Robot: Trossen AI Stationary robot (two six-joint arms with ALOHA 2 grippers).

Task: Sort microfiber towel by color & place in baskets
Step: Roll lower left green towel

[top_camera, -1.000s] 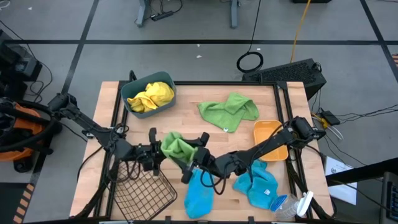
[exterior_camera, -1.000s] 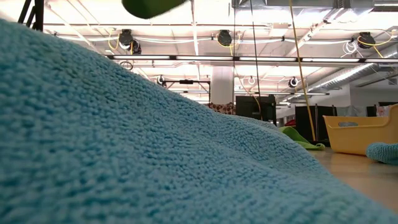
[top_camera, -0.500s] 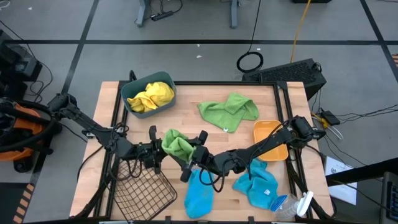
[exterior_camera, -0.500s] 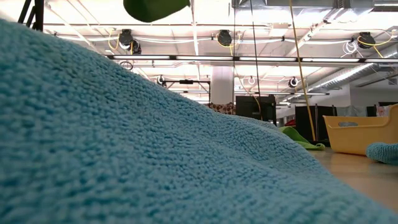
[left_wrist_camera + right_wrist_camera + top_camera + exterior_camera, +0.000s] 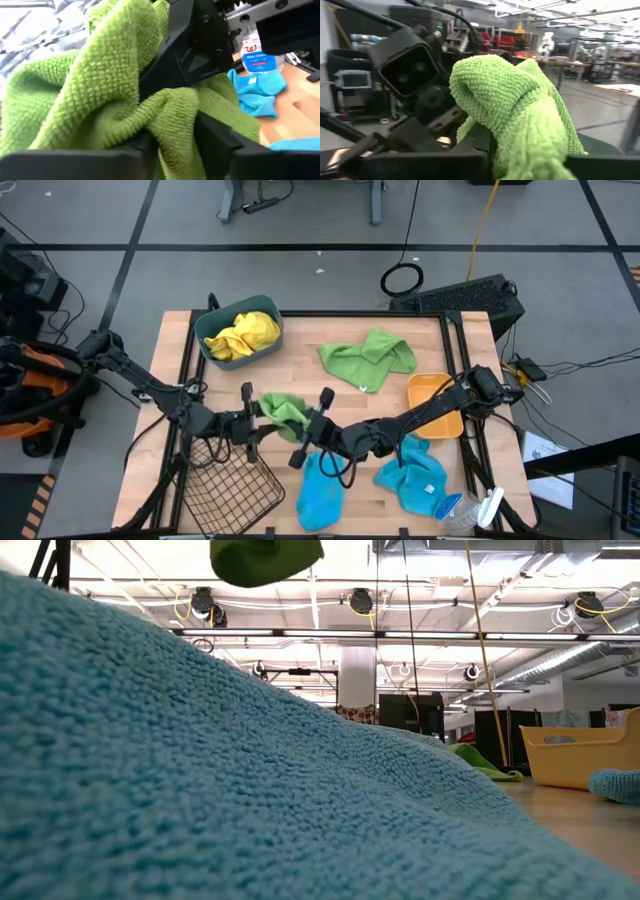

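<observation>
A green microfiber towel (image 5: 283,407) hangs above the table's middle between my two grippers. My left gripper (image 5: 260,421) meets it from the left and my right gripper (image 5: 308,423) from the right, and both have it between their fingers. A second green towel (image 5: 368,357) lies spread on the far side of the table. Two blue towels (image 5: 320,490) (image 5: 412,478) lie near the front edge. Yellow towels (image 5: 243,333) fill the teal bin (image 5: 205,343) at the far left. The wire basket (image 5: 228,485) sits at the front left and the orange tub (image 5: 432,402) at the right. My left gripper has a thick fold of the green towel (image 5: 172,107) between its two fingers (image 5: 217,137), which come at it level from the table's left. The towel is clear of the table and bunched. My right gripper pinches the opposite side of the towel (image 5: 525,135) between its fingers, level from the table's right. The bunched cloth bulges out past the fingers, toward the left gripper.
A clear bottle with a white cap (image 5: 472,510) lies at the front right corner. In the low view a blue towel (image 5: 200,760) fills the foreground. The table's far middle, between the bin and the spread green towel, is bare wood.
The green towel has sunk a little and drifted slightly toward the table's right, still hanging between the two grippers. Both arms have stayed nearly where they were.
</observation>
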